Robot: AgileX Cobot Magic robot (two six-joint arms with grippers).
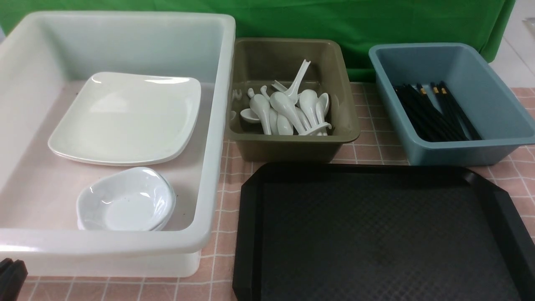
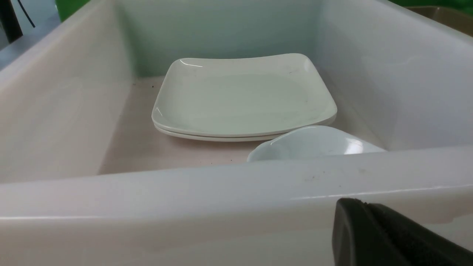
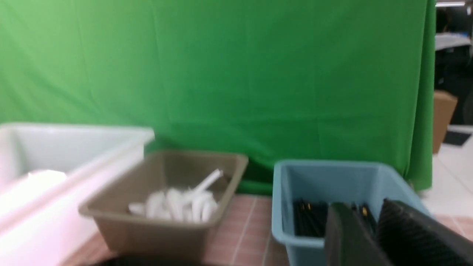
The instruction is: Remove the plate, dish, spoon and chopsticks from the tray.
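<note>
Green-draped bench: tray [image 1: 250, 234] bare, task apparently finished; left end effector [image 2: 373, 236] shut and empty, right end effector empty, whether open or shut unclear. Next: retract arms.

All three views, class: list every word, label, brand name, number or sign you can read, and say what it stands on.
None: no readable text appears in any view.
The white tub, olive tub and blue tub carry no labels.
The tray bears only a diamond texture.
The chopsticks have plain gold bands, with no lettering visible.
The right wrist view is too blurred to show any fine print.
</note>
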